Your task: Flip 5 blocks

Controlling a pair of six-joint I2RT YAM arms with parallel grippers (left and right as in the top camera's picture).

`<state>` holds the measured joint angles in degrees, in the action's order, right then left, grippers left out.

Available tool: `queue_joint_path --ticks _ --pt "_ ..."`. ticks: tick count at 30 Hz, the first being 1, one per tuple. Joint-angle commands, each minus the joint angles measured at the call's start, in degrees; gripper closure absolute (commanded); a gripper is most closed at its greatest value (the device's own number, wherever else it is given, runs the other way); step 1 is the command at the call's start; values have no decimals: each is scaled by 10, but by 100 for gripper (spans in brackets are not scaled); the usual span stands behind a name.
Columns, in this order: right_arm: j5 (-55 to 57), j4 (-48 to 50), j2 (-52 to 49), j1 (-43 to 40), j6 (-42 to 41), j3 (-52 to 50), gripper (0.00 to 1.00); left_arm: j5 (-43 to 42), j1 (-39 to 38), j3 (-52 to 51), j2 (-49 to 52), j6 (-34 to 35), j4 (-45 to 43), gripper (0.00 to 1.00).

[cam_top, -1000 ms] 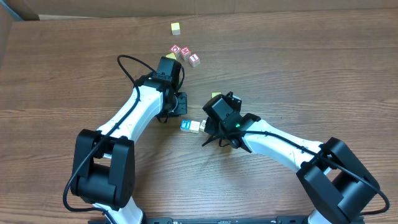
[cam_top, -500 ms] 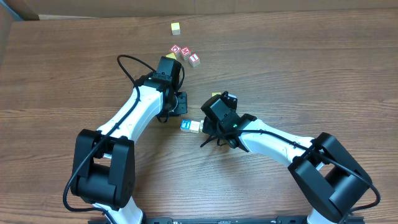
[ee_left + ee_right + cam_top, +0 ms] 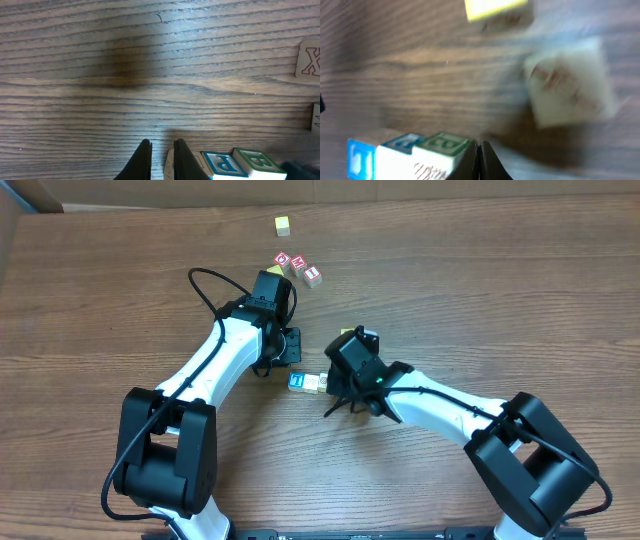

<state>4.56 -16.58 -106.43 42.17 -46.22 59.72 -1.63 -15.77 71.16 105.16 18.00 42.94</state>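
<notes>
A short row of blocks lies mid-table: a blue-faced block (image 3: 297,381) and a cream and green one (image 3: 314,384). The left wrist view shows them as a blue P block (image 3: 222,164) and a green B block (image 3: 257,162), with a pale block (image 3: 201,161) partly behind one finger. My left gripper (image 3: 162,159) is shut to a thin slit with its tips just left of the row (image 3: 290,364), holding nothing. My right gripper (image 3: 480,155) is shut, its tip against the green block (image 3: 442,145), on the side away from the blue block (image 3: 362,157). A yellow block (image 3: 347,334) lies behind the right gripper (image 3: 330,386).
Three red-and-white letter cubes (image 3: 298,266) cluster at the back, and a lone yellow-topped cube (image 3: 283,225) sits beyond them. A pale X cube (image 3: 309,59) shows at the right edge of the left wrist view. A blurred cream cube (image 3: 567,85) lies ahead of the right gripper.
My right gripper has edged slightly left against the row, and the blue and green blocks have slid a little left. The left arm has not moved.
</notes>
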Motion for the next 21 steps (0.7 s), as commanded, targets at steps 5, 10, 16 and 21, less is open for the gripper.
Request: queue_joint_path --ticks 5,10,16,21 --pt "-24 35 -2 -50 94 54 96 6 0 -7 5 4 -2 90" --pt "-34 65 -21 -40 130 54 96 6 0 -7 5 4 -2 90" --pt "-47 66 -48 -35 133 54 96 6 0 -7 5 4 -2 90" --pt "-75 57 -49 -35 135 54 96 6 0 -7 5 4 -2 90"
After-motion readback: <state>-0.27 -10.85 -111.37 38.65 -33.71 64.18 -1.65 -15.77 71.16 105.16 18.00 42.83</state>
